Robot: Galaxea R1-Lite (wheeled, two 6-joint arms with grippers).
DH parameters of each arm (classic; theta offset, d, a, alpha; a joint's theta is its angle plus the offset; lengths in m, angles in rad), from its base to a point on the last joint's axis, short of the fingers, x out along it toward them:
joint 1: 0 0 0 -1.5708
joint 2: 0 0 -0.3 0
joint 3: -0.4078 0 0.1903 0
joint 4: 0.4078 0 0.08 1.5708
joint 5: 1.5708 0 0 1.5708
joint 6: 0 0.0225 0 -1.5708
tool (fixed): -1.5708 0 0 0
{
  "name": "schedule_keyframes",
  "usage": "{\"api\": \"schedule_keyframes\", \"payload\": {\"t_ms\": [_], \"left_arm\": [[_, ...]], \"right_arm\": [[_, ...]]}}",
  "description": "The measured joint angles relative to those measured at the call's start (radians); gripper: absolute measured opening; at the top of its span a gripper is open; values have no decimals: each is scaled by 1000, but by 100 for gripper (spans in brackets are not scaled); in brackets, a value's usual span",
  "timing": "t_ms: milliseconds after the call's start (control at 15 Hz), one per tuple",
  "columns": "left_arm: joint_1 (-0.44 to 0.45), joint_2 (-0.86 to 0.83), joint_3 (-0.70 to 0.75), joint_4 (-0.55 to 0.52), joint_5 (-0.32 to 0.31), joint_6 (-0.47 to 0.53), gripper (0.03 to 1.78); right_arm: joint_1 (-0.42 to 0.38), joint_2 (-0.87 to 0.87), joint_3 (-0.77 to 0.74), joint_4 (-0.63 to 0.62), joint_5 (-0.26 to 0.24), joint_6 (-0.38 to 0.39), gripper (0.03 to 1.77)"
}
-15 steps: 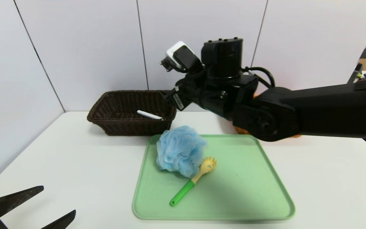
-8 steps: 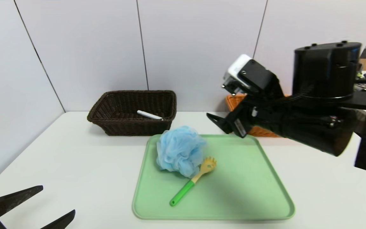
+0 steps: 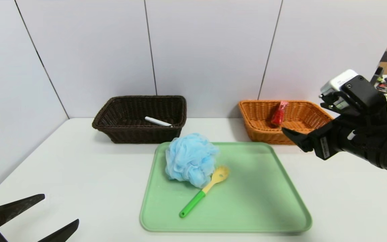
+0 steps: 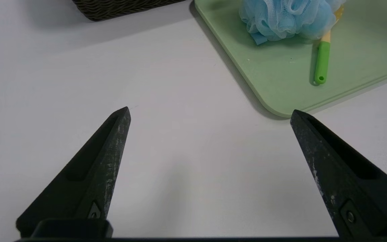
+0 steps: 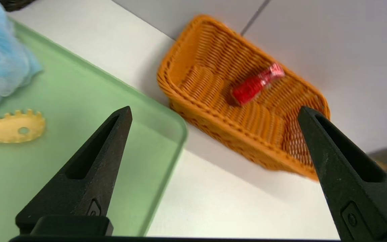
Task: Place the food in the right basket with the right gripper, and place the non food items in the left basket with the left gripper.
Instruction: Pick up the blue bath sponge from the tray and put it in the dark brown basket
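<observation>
My white surface (image 3: 79, 161) holds a green tray (image 3: 247, 215) still carrying the blue bath pouf (image 3: 190, 158) and pasta spoon (image 3: 203, 191), both left-basket work. A red snack (image 3: 278, 113) lies in the orange basket (image 3: 311, 117), a white pen (image 3: 158, 121) in the dark basket (image 3: 113, 129). My right tool (image 5: 213, 114) hangs wide and empty near the orange basket; my left tool (image 4: 210, 112) waits wide at the near edge.

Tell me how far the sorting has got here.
Done: red packet lies in the orange basket; a white pen-like item in the dark basket. In hand: nothing; right gripper and left gripper are open. Left: blue loofah and spoon on the tray.
</observation>
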Motion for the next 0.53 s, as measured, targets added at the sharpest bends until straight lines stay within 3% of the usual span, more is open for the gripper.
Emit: {"api": "schedule_keyframes", "payload": {"t_ms": [200,533], "left_arm": [[3,-1,2,0,0,-1,169],[4,-1,8,0,0,-1,169]], "right_arm": [[-19,-41,94,-1,-31,54,169],[-73,-136,224,-4,-42,140,169]]}}
